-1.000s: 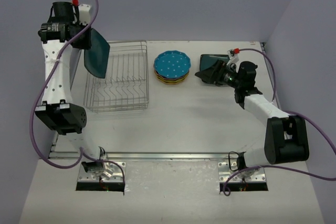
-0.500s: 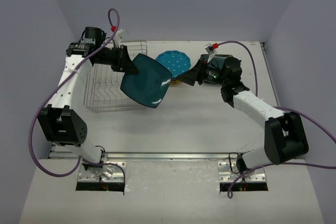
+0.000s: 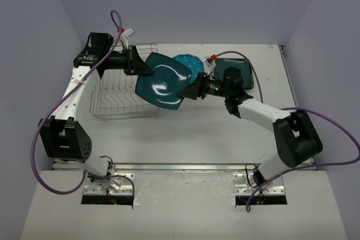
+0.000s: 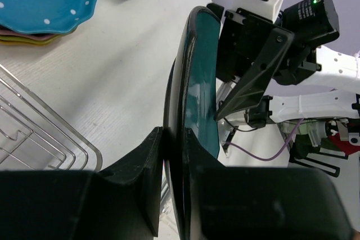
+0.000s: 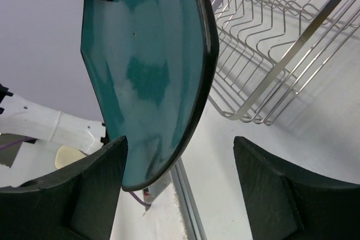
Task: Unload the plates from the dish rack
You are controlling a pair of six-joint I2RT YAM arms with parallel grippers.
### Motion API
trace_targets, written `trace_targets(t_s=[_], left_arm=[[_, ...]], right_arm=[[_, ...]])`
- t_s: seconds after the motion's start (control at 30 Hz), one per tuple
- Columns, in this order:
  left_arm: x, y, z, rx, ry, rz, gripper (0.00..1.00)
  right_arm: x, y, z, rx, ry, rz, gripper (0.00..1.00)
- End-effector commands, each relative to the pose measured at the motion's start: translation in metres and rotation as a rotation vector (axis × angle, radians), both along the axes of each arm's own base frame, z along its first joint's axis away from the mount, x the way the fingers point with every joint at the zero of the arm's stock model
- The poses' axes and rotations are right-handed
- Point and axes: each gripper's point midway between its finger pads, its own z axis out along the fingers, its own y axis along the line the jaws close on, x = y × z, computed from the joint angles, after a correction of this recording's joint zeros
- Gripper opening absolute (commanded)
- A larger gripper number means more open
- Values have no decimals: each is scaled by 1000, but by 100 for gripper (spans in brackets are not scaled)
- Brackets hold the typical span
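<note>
From above, the squarish dark teal plate (image 3: 163, 80) is seen at 3 o'clock of the silver wire dish rack (image 3: 121, 96), its rim is shown clamped by the left gripper (image 4: 174, 139) at the left wrist, and at the right wrist the right gripper (image 5: 180, 161) is seen open astride the opposite edge, to be closed squarely before release.

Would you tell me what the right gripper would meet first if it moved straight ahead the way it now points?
Most likely the dark teal plate, held on edge by the left gripper: its rim sits between the open jaws of the right gripper, close to one finger.
</note>
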Motion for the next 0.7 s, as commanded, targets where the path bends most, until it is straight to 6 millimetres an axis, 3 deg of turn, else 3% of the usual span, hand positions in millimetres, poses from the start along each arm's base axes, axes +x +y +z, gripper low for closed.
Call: trace_targets(t_s=[0.0, 0.1, 0.33, 0.47, 0.53, 0.6, 0.67], left_arm=[[-15, -14, 47, -93, -121, -85, 0], [-15, -15, 45, -94, -115, -86, 0], [-16, -19, 42, -108, -104, -93, 0], [-17, -20, 40, -106, -100, -90, 0], [-17, -20, 39, -105, -99, -88, 1], [-15, -20, 38, -101, -99, -81, 8], [-13, -18, 38, -94, -98, -63, 29]], right_arm=[[-8, 12, 25, 80, -55, 57, 56], [-9, 15, 34, 122, -31, 76, 48], [-6, 18, 48, 197, 23, 82, 44], [-5, 17, 51, 218, 42, 63, 20], [-4, 16, 50, 224, 62, 48, 4], [-2, 13, 50, 233, 82, 30, 0], [1, 8, 49, 245, 112, 6, 0]])
